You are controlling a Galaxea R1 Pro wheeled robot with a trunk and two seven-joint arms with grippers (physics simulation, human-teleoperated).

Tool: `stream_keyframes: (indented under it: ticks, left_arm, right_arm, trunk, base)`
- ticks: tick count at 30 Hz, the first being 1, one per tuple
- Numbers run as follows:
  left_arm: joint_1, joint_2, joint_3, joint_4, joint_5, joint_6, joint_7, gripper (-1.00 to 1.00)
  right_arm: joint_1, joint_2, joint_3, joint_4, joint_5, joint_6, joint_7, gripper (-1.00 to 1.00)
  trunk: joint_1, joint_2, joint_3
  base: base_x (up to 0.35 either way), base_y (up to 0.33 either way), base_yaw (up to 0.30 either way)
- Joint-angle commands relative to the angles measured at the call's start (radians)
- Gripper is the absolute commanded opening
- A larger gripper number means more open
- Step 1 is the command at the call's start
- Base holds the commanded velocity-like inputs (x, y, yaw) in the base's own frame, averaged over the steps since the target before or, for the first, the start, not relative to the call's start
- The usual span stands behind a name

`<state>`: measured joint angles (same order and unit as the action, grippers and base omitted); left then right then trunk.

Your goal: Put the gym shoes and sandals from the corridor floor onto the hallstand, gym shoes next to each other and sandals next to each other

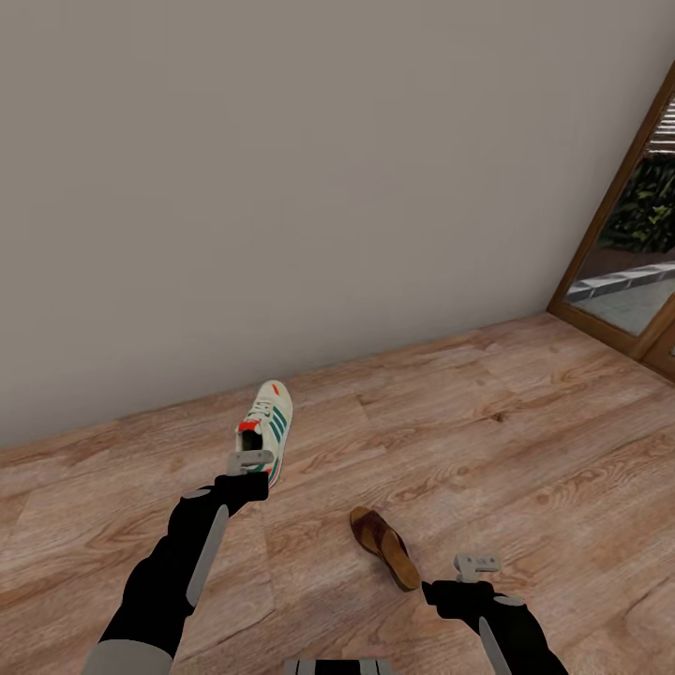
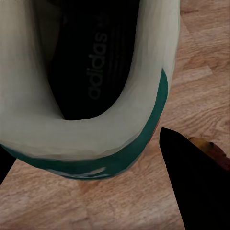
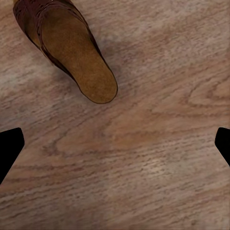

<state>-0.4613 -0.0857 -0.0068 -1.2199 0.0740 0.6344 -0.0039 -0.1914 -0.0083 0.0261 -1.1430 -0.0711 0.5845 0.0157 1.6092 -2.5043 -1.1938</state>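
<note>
My left tool (image 1: 250, 461) holds the sneaker by its heel, lifted off the floor (image 1: 525, 441); right tool (image 1: 477, 564) spread beside the sandal (image 1: 384, 547).

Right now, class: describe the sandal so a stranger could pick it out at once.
Start at the blank grey wall and come forward over the wood floor, past the sneaker at the left gripper. The sandal lies nearer the robot, just beside the right gripper. It is flat, open and dark brown; the sneaker is tall, cream with green stripes.
</note>
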Motion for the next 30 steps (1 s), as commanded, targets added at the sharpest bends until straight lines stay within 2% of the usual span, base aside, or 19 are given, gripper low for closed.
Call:
stream_keyframes:
  ticks: [1,7,30]
  left_arm:
    - [0.0,0.0,0.001,-0.001,0.007,0.005,0.001,-1.0]
    - [0.0,0.0,0.001,-0.001,0.007,0.005,0.001,-1.0]
    - [0.0,-0.002,0.001,-0.001,0.007,0.005,0.001,-1.0]
  right_arm:
    - [0.0,-0.001,0.002,-0.002,-0.007,0.005,-0.002,1.0]
    - [0.0,-0.001,0.002,-0.003,-0.007,0.005,-0.002,1.0]
    - [0.0,-0.001,0.002,-0.005,-0.007,0.005,-0.003,1.0]
  trunk:
    - [0.0,0.0,-0.001]
    - [0.0,0.0,-0.001]
    - [0.01,-0.005,-0.108]
  base:
    - [0.0,0.0,0.0]
    - [0.0,0.0,0.0]
    - [0.0,0.0,0.143]
